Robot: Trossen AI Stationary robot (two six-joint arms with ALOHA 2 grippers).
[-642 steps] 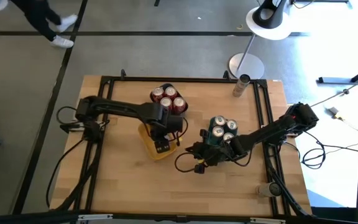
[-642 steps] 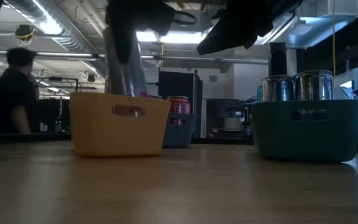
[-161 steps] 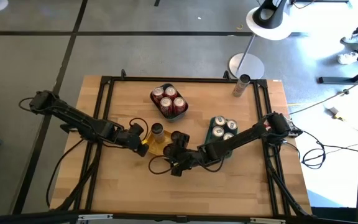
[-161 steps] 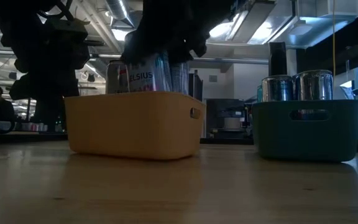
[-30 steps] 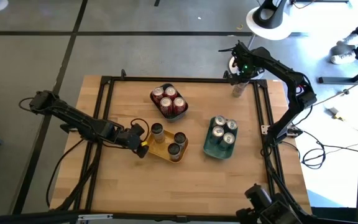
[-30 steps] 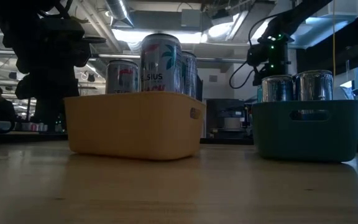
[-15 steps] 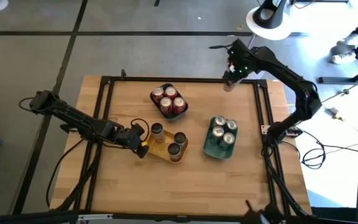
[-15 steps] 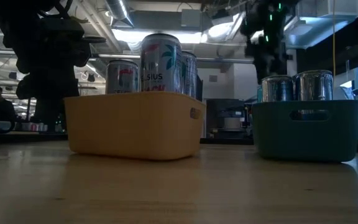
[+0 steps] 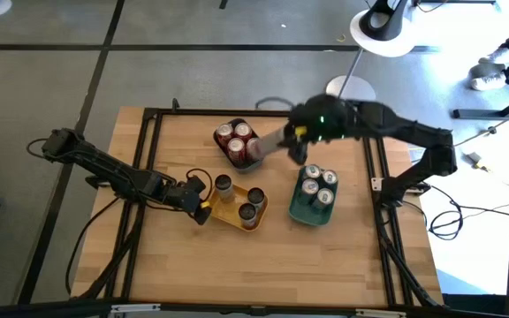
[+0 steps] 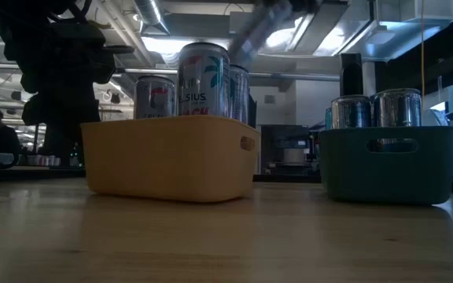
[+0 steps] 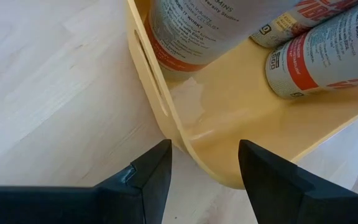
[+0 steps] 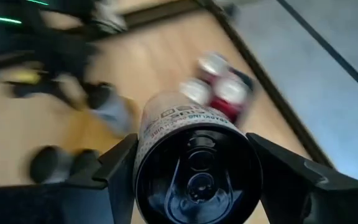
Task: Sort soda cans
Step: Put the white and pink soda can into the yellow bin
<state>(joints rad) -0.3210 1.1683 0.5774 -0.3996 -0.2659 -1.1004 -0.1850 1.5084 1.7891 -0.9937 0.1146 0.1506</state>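
Observation:
My right gripper (image 9: 290,134) is high over the table's far middle, shut on a grey soda can (image 9: 270,141) beside the dark blue tray (image 9: 256,162), which holds four red cans (image 9: 239,143). The low view shows that can as a blur (image 10: 258,27). My left gripper (image 9: 203,199) is at the left corner of the yellow tray (image 9: 228,215), part open around its wall. Three cans (image 9: 239,200) stand in that tray. Several silver-green cans (image 9: 316,183) stand in the teal tray (image 9: 300,212). My left gripper (image 11: 204,155) has the yellow tray's corner wall (image 11: 185,140) between its fingers, one outside and one inside. It comes slanting down from the table's left. The tray stands flat on the table. My right gripper (image 12: 194,168) pinches the can's round side (image 12: 146,146) between its two fingers. One end of the can (image 12: 191,174) faces the wrist camera. The can lies along the fingers, tilted and clear of the table.
A black frame (image 9: 148,159) runs round the wooden table. A lamp base (image 9: 350,91) stands beyond the far right corner. Bare wood lies along the near edge (image 9: 263,274). In the low view the yellow tray (image 10: 167,157) and the teal tray (image 10: 388,161) stand side by side.
My right gripper has lifted the can from the table's far right corner. It has swung fast toward the left, over the table and toward the dark blue tray, turning as it went. The can now hangs tilted in the air.

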